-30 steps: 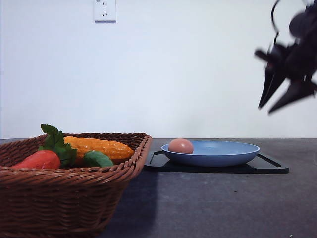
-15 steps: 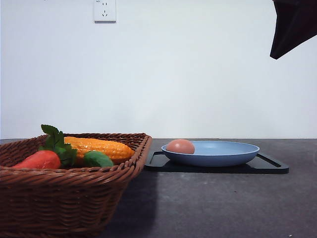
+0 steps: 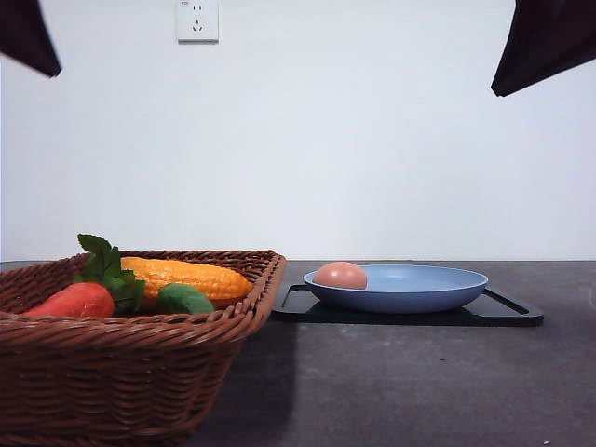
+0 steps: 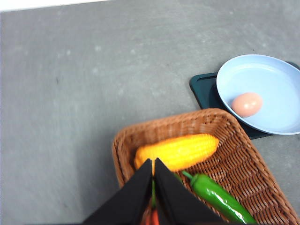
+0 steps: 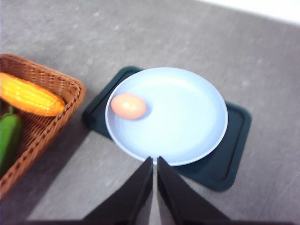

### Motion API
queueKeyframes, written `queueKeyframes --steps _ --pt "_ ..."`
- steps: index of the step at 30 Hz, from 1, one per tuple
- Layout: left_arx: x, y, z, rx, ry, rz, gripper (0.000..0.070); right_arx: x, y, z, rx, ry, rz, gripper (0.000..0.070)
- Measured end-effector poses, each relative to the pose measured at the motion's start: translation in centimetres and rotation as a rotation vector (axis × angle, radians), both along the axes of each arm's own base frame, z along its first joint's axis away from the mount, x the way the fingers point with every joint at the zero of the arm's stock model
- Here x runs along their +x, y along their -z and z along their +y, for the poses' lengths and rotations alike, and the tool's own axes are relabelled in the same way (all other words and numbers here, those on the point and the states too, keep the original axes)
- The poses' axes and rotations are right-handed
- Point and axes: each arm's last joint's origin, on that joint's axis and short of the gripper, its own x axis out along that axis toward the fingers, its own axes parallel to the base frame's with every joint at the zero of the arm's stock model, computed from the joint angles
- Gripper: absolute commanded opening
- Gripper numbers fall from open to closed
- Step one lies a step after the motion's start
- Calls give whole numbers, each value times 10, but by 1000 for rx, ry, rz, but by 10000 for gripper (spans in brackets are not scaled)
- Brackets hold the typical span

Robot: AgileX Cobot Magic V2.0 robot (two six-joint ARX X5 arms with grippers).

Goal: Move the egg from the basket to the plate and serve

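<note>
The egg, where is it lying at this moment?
In the front view the egg lies inside the blue plate, near the plate's left rim, the side nearest the basket. The plate stands on a black tray.

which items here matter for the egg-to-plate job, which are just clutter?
Task things: egg, lying in the blue plate; wicker basket.

Lying about: corn, green pepper, carrot with leaves, all in the basket; black tray under the plate; wall socket.
</note>
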Motion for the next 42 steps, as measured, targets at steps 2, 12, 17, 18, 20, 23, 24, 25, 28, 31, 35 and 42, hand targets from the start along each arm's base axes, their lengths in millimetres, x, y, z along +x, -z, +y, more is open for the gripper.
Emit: queueKeyframes --steps 2,12,17,18,20,23,24,25,28,31,35,42 --pt "-8 11 4 -21 -12 4 0 -6 11 1 10 -5 -30 0" --pt "-47 24 21 -128 -35 -112 0 -13 45 3 70 -35 -107 0" --pt "-50 22 22 -142 -37 -129 0 -13 44 4 81 -35 -120 0" --pt "-50 22 22 -142 -38 -127 0 -13 44 4 81 -35 -121 0" --pt "-50 22 21 -141 -38 -126 0 -13 44 4 81 -34 -121 0" --pt "-50 22 21 -141 -38 -126 0 -13 44 4 81 -35 -121 0" --pt "-50 22 22 -141 -38 -127 0 -13 44 4 81 -35 -120 0" --pt "-50 22 22 -141 -38 -127 0 -13 44 4 81 -35 -121 0" --pt "-50 22 21 -141 -37 -126 0 -13 44 4 81 -35 -121 0" --pt "-53 21 23 -145 -38 -135 0 -13 44 4 81 -35 -120 0" --pt "-70 16 34 -117 -49 -228 0 -13 44 4 81 -35 -121 0" --pt "-98 30 58 -98 -212 -441 0 -13 44 4 81 -34 -121 0"
